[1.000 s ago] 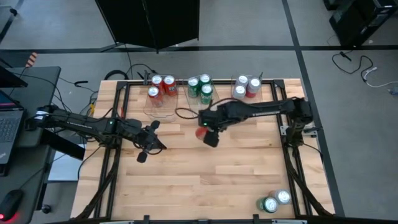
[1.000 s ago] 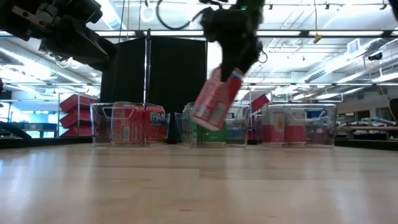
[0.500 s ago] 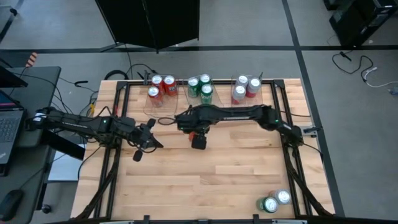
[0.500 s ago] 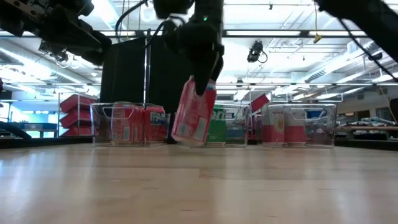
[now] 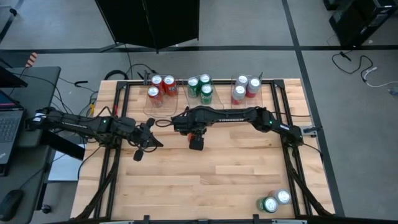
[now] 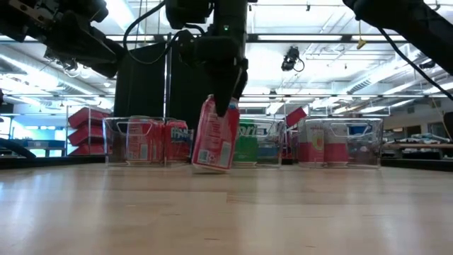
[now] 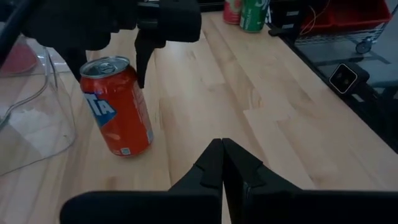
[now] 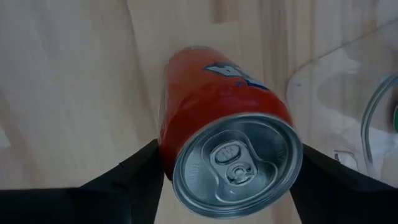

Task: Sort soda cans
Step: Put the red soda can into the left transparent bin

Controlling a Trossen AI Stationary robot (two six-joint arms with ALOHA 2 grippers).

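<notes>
My right gripper (image 5: 195,135) hangs over the table's middle left, shut on a red soda can (image 6: 214,138) that also shows in the left wrist view (image 7: 117,106). Whether the can's base touches the wood, I cannot tell. My left gripper (image 7: 222,148) is shut on nothing and hovers near the table's left edge (image 5: 147,139), pointing at the can. Three red cans (image 5: 160,87), three green cans (image 5: 200,88) and three silver-topped reddish cans stand in clear bins at the far edge. A green and a silver can (image 5: 273,201) stand at the near right corner. My right gripper pinches the red can's side wall just below its top rim (image 8: 169,146) between its two fingers (image 8: 134,171), one on each side. The fingers come from above, pointing down. The can hangs below them slightly tilted, its silver top (image 8: 236,165) up.
The three clear bins (image 6: 141,142) line the far edge, just behind the held can. A black frame (image 5: 118,118) runs along the table's sides. A laptop (image 5: 9,127) sits on a side desk to the left. Bare wood (image 5: 217,174) spreads across the near half.
My right gripper has carried the red can toward the table's left edge and a little down. The can, which slanted strongly, now hangs nearly upright and close to the wood in front of the bins.
</notes>
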